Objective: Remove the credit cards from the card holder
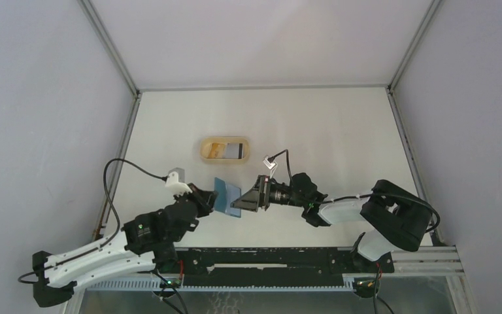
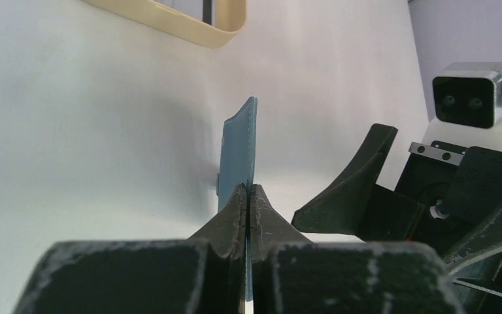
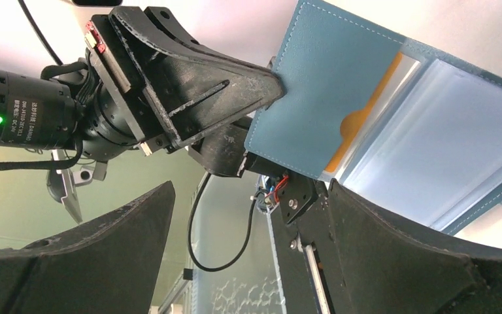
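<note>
Spanning most of the overhead view, the white tabletop [image 1: 340,131] carries little besides the two black-and-white arms, which reach in from the lower left and lower right corners and meet just below the centre of the frame. Next in size, the tan oval plastic dish [image 1: 204,152] sits a little above centre, well apart from both arms. At least two thin credit cards [image 1: 225,150] lie inside it, one yellowish and one pale with a dark end; I judge these to be cards already taken out.

Below the dish, the small teal-blue stitched folding card holder [image 1: 224,194] is held up open between the two claws. The left gripper [image 2: 249,193] is clenched on one edge of its cover flap, the black jaws pressed together with the flap sandwiched edge-on at the centre of the left wrist view. The right gripper [image 1: 240,199] is released, its two black fingers spread wide along the bottom of the right wrist view, facing the holder's inner side and touching nothing that I can see.

Smallest of all, an orange-yellow card [image 3: 366,114] shows behind a notched pocket in the upper middle of that view, beside clear plastic sleeves [image 3: 431,124] that look empty. The job seems partly done: some cards are in the dish, at least one is left in its slot, and the pull on it is not yet begun. Whether other slots hide more cards I cannot tell.
</note>
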Available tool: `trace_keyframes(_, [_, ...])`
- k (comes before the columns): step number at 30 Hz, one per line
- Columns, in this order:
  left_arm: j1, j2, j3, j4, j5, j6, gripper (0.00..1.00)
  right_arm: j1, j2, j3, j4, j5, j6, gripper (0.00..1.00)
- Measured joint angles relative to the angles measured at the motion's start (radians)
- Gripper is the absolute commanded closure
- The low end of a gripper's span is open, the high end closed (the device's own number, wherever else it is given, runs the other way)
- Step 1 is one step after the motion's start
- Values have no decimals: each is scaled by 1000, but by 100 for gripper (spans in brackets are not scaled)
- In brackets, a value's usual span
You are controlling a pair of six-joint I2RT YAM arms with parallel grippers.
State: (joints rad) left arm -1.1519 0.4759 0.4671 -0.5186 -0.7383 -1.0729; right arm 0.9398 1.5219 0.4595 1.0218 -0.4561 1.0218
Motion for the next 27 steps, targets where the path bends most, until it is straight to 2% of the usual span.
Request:
trace_keyframes(5, [11,-13,-4,78,41,36,100,-9,-12,2,-2,-18,-11,4])
trace_keyframes(11, [102,-107,-69,206,145,59,100,-9,-49,2,-18,-28,-30,4])
trace_keyframes(20, [169,-116,-118,341,280,88,100,-11,-58,2,5,-26,-37,4])
trace_keyframes(27, [178,-126,-128,392,332,97,100,-35,-27,2,50,-19,-32,5])
